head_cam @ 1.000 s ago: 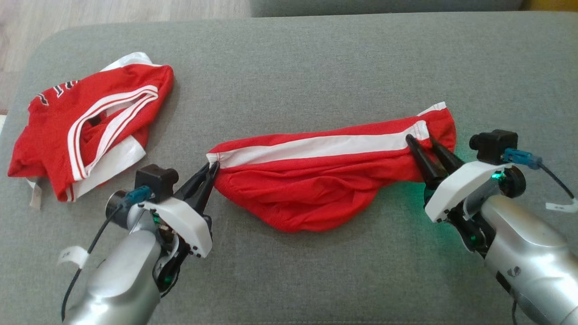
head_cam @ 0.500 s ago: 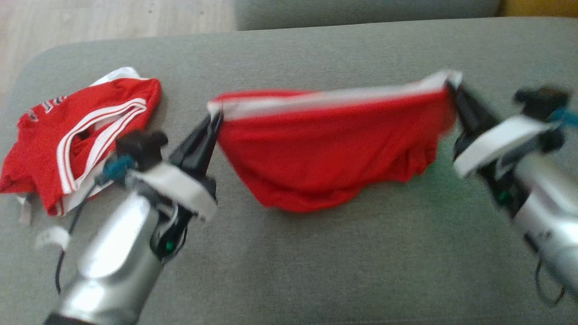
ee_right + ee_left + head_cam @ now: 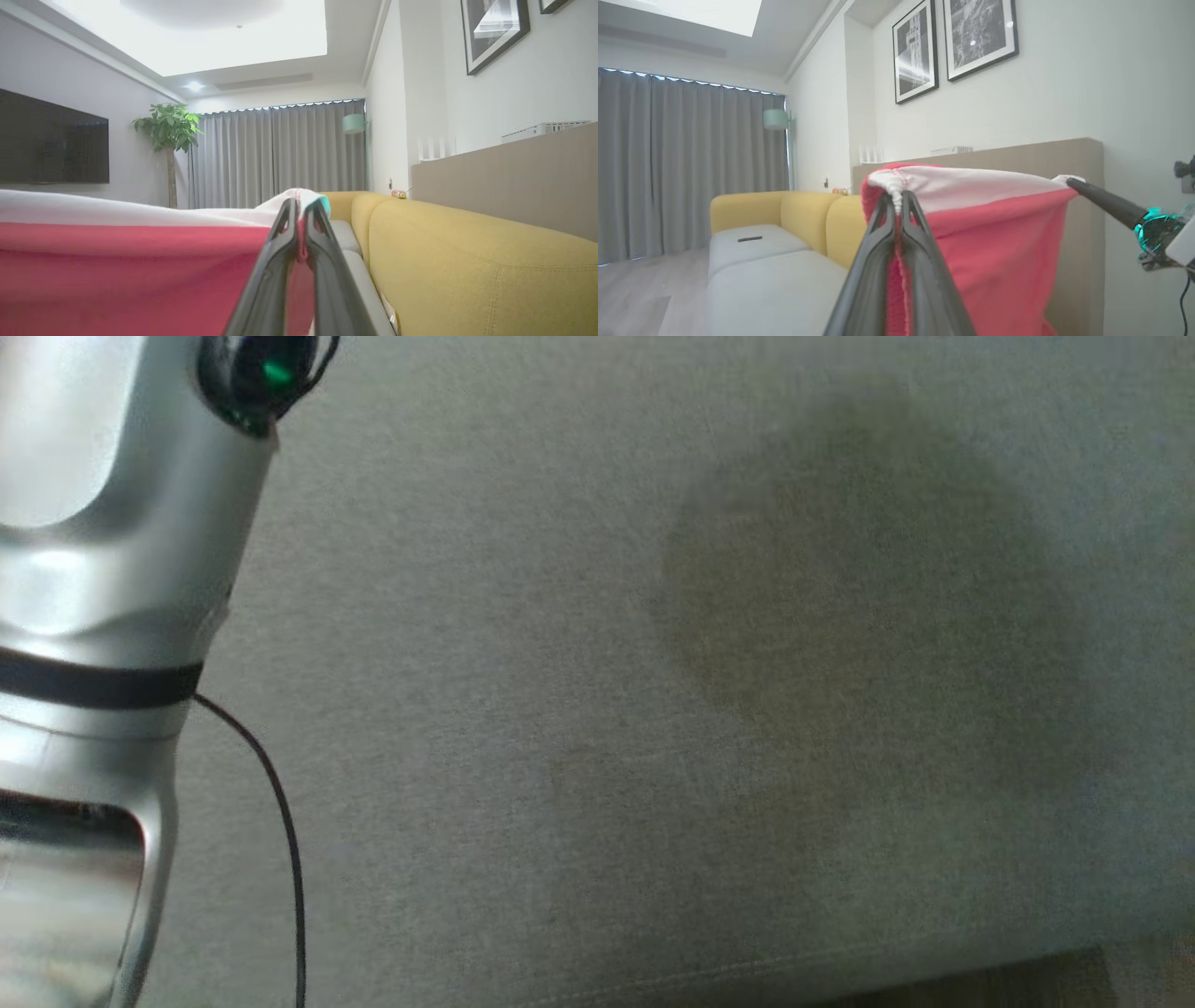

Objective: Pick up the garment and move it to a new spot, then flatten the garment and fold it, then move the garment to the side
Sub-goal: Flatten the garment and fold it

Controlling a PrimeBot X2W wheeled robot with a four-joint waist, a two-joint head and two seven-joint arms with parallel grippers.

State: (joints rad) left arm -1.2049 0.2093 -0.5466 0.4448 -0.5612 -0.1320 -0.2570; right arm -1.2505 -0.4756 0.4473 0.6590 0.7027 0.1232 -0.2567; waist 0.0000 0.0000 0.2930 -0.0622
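Garment (image 3: 999,242) is held aloft, red cloth with a white band (image 3: 971,184) along the top edge, clear of any support in both wrist views. The left tool (image 3: 899,199) is pinched narrow on one end of the band, with cloth bunched between the fingers. The right tool (image 3: 300,207) is pinched narrow in the same way on the opposite end. The garment's long axis is set by the band, strung from tool to tool. From the left tool it runs off to the right and ends at the dark tip of the other arm's fingers; from the right tool it runs off to the left. The band appears drawn nearly straight, and the red body hangs below it as a loose sheet. Neither arm can be called nearer, since each holds its own corner. In the head view a grey cushion (image 3: 560,756) is seen, with a pale forearm (image 3: 103,523) at the left edge and a soft shadow (image 3: 868,579) on the fabric. The shadow is judged to be cast by the hanging cloth, which would put the cushion directly below it. The step in hand is judged to be a flip of the garment. For the lay-down, the tools would need to be kept well apart and lowered level, so that the hem lands first and the cloth spreads along the same axis. If one tool led, a twist could be expected.
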